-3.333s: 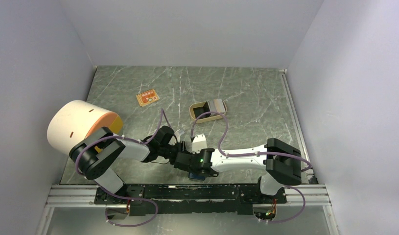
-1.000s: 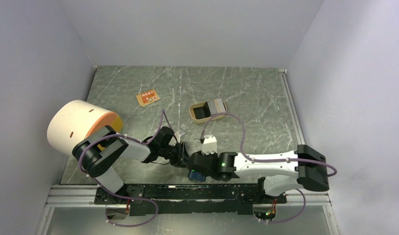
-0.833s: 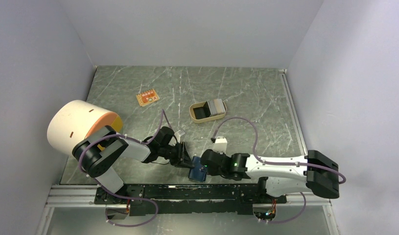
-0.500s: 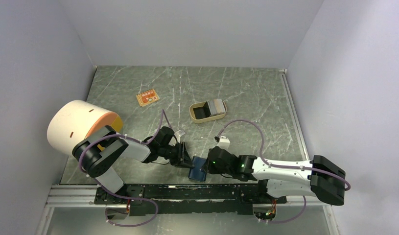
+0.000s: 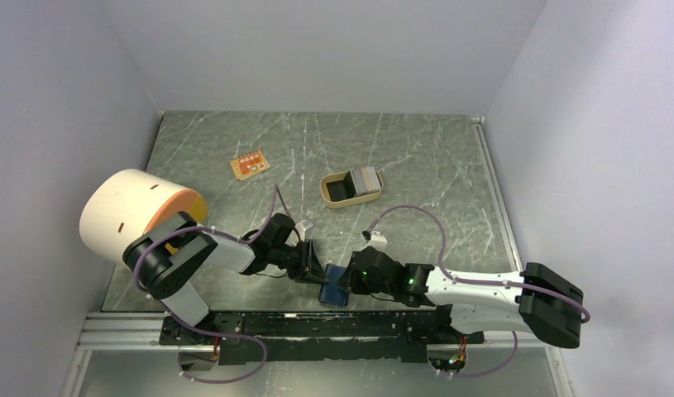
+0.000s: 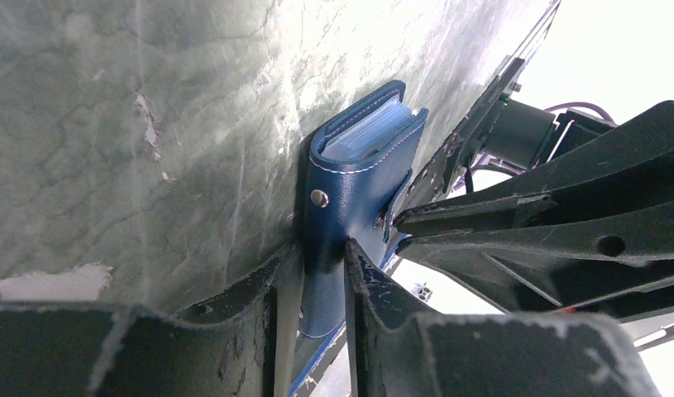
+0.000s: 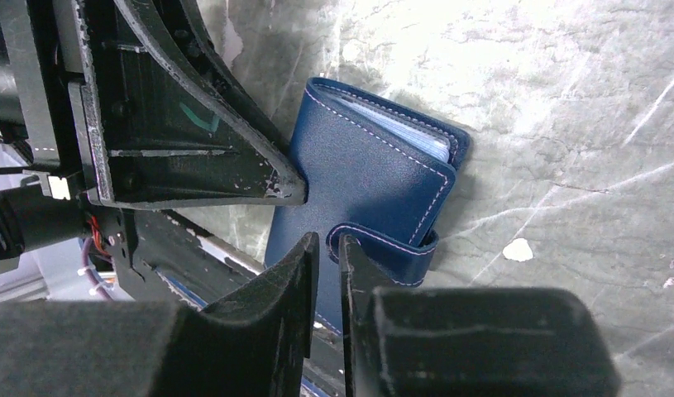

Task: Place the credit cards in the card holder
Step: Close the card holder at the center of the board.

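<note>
Near the front edge of the tabletop (image 5: 416, 157), the card holder (image 5: 334, 285) (image 6: 362, 178) (image 7: 366, 186) lies folded between the two end effectors. Left end effector (image 5: 313, 266) (image 6: 323, 252) pinches its left edge from the left side. Right end effector (image 5: 350, 279) (image 7: 327, 241) comes in from the right, fingers almost pressed together at the holder's strap (image 7: 383, 240); cannot tell if they grip it. Farther back, the credit cards (image 5: 368, 177) sit as a grey stack in the right part of the tan tray (image 5: 327, 195). Orange board (image 5: 249, 165) lies beyond, to the left. Compared with 3.3 s ago, the right arm has swung out to the right and no longer covers the holder; left arm unchanged.
</note>
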Available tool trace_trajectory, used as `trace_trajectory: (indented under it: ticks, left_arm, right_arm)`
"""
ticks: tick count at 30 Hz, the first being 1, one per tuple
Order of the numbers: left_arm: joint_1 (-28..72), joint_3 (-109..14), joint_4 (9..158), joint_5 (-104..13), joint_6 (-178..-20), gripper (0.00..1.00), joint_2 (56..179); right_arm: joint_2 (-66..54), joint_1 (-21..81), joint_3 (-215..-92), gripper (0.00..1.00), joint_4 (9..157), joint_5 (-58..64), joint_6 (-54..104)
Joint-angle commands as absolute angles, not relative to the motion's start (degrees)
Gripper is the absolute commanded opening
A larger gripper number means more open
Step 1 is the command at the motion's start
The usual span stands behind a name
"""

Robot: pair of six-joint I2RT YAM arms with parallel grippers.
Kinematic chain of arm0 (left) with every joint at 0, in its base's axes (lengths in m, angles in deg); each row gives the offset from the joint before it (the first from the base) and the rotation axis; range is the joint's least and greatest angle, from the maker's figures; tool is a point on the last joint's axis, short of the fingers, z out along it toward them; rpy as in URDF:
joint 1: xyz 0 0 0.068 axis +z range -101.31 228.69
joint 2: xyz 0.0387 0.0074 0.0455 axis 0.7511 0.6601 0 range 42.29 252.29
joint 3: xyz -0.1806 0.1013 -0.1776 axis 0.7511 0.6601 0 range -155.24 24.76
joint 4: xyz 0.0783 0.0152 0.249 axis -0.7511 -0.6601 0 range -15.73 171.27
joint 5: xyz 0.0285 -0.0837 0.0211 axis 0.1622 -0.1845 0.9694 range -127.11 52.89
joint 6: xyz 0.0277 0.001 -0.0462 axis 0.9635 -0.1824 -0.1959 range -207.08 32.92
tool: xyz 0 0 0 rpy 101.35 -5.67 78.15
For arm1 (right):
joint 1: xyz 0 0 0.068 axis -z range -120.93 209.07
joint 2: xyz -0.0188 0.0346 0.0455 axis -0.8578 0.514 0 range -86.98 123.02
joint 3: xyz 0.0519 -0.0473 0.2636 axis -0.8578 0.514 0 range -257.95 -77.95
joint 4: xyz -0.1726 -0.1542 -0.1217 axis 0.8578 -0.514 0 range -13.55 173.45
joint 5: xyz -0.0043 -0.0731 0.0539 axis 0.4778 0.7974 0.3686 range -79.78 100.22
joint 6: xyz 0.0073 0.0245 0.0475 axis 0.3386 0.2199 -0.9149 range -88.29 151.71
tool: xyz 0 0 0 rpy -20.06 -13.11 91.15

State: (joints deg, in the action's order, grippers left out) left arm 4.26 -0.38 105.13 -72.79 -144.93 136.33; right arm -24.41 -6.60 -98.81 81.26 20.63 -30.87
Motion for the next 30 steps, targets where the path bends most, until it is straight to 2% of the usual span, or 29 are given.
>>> trace_trajectory:
  ticks: [1,30]
  left_arm:
    - [3.6,-0.3,101.7,-71.9,-143.2,0.31,137.9]
    - [3.7,0.3,102.7,-72.0,-143.7,0.3,138.0]
  right_arm:
    - [-24.3,-6.2,-97.4,0.19,83.2,20.0,-32.0]
    - [-21.0,-6.2,-98.3,0.14,77.1,22.8,-32.9]
